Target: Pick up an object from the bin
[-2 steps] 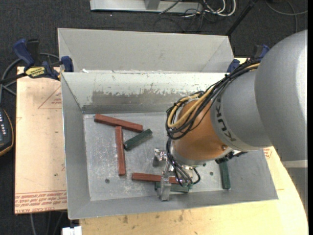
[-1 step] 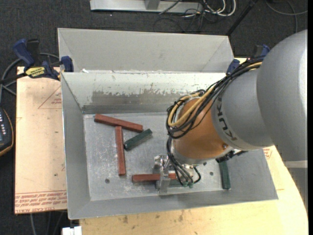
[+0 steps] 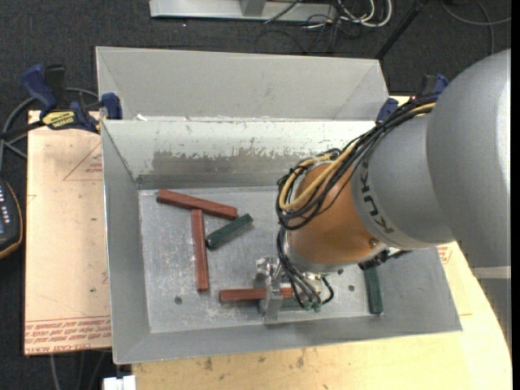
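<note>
My gripper (image 3: pixel 272 289) is low over the front middle of the bin floor, under the orange wrist cover. It sits at the right end of a short red-brown stick (image 3: pixel 240 296) that lies flat and crosswise near the bin's front wall. The stick's right end disappears under the gripper. A dark green short bar (image 3: pixel 228 231) lies tilted a little behind and to the left of it. A long red-brown stick (image 3: pixel 200 250) lies lengthwise to the left.
Another red-brown stick (image 3: pixel 195 203) lies slanted near the back left of the floor. A dark green bar (image 3: pixel 373 289) lies at the right, partly under the arm. The arm and its cables cover the bin's right half.
</note>
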`<state>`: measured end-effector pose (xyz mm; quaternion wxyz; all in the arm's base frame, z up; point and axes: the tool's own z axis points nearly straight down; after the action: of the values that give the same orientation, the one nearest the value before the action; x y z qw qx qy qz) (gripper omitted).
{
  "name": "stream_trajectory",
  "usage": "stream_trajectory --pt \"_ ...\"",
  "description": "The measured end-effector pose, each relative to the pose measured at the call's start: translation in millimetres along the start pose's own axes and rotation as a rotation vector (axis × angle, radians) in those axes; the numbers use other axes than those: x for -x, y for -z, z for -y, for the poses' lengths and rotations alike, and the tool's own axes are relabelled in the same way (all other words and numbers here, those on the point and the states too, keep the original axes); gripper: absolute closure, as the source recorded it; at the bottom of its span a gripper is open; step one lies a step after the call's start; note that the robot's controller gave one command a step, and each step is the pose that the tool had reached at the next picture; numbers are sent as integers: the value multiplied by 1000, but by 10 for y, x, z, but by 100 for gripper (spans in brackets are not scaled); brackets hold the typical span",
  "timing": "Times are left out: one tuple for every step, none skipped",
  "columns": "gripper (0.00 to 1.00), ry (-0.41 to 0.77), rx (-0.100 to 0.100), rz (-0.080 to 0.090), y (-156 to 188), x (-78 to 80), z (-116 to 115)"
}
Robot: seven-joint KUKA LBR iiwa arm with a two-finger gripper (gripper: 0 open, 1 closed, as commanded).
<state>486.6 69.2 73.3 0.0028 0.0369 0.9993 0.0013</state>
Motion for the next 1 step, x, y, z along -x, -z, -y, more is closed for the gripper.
stream_trajectory --pt "100 0 0 0 0 1 0"
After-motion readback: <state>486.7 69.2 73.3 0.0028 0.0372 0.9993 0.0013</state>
